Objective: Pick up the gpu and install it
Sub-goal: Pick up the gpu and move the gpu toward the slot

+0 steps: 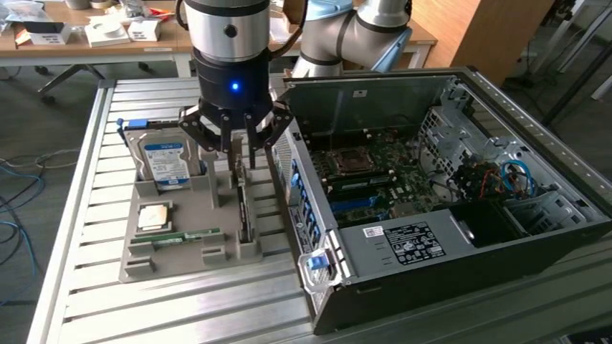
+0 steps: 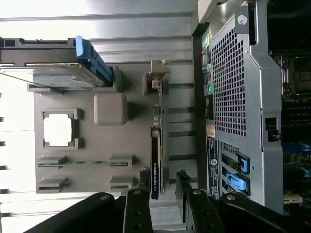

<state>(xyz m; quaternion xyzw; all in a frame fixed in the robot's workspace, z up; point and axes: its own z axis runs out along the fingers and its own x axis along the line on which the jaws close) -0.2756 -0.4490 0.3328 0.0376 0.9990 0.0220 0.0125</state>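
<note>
Jaws spread, gripper hovering just over the gpu, which stands edge-up in the grey tray beside the open PC case; pick step, nothing gripped, and a clean grab calls for fingers straddling that thin edge squarely.

The silver-grey jointed robot arm bends at its elbow, and its cylindrical silver-and-black wrist points straight down with a small blue status light glowing. Beneath the wrist, the black metal claw hangs with its dark linked fingers spread apart.
</note>
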